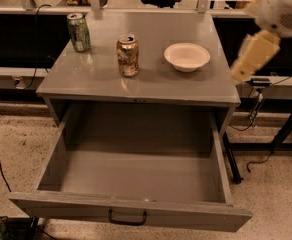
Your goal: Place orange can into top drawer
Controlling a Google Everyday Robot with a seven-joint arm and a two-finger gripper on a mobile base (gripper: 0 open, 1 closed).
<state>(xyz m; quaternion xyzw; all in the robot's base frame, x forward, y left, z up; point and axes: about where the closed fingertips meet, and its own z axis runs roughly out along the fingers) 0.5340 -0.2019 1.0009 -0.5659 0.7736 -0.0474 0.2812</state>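
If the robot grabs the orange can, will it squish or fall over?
Probably it dents easily: the orange can looks like thin metal, so a hard squeeze could crush it. It stands upright on the cabinet top, so a sideways bump may tip it, and then it would likely roll. The gripper hangs off to the right, away from it.

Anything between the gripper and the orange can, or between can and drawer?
The white bowl sits between the gripper, at far right, and the orange can. Nothing visible blocks the open top drawer below.
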